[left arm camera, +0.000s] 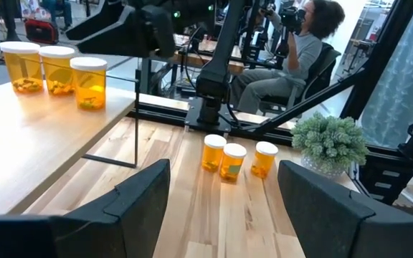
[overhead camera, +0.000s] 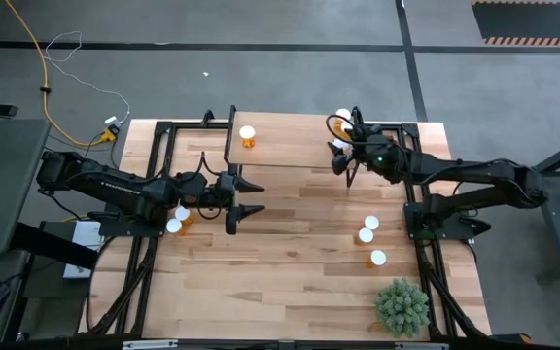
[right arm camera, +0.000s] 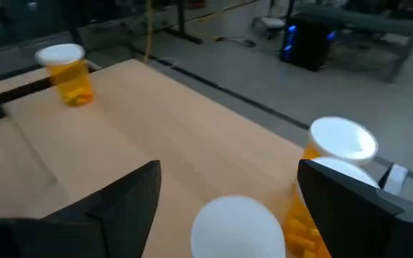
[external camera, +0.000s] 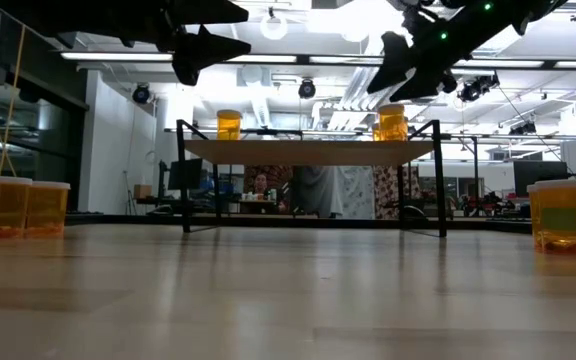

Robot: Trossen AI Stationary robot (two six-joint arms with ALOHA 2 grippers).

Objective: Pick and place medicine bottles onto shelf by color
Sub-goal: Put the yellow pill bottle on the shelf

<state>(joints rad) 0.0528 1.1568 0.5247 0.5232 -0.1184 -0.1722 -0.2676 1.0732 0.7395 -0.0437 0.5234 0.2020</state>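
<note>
L claw (overhead camera: 248, 199) spread wide, held high mid-table; R claw (overhead camera: 343, 142) also spread, raised at far side.

Four cameras: one overhead, one at table height, one on each wrist.

The high view looks straight down on the whole table (overhead camera: 290, 253). The low view sits on the table top, looking level under the shelf (external camera: 308, 152) into the room. The left wrist view looks close past its fingers (left arm camera: 145, 193) across the table; the right wrist view looks down on the shelf top (right arm camera: 163, 122). All four share the shelf.
</note>
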